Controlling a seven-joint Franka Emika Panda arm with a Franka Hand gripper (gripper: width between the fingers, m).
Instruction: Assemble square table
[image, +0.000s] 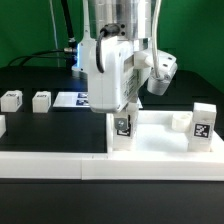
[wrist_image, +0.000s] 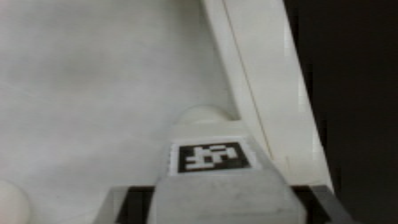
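Note:
The white square slab (image: 160, 142) lies flat against the front wall. My gripper (image: 122, 117) is shut on a white block leg (image: 122, 129) with a black-and-white tag and holds it upright on the slab's corner at the exterior view's left. In the wrist view the leg (wrist_image: 222, 190) sits between my dark fingers (wrist_image: 135, 205), tag (wrist_image: 215, 157) facing the camera, above the slab (wrist_image: 89, 80) near its edge. Another tagged leg (image: 202, 124) stands on the slab at the exterior view's right. Three loose legs (image: 12, 99) (image: 41, 100) lie on the black table.
The long low white border wall (image: 60, 165) runs along the front. The marker board (image: 72, 100) lies flat behind the arm. A small white piece (image: 180, 120) shows beside the right-hand leg. The black table (wrist_image: 347, 100) shows past the slab's edge.

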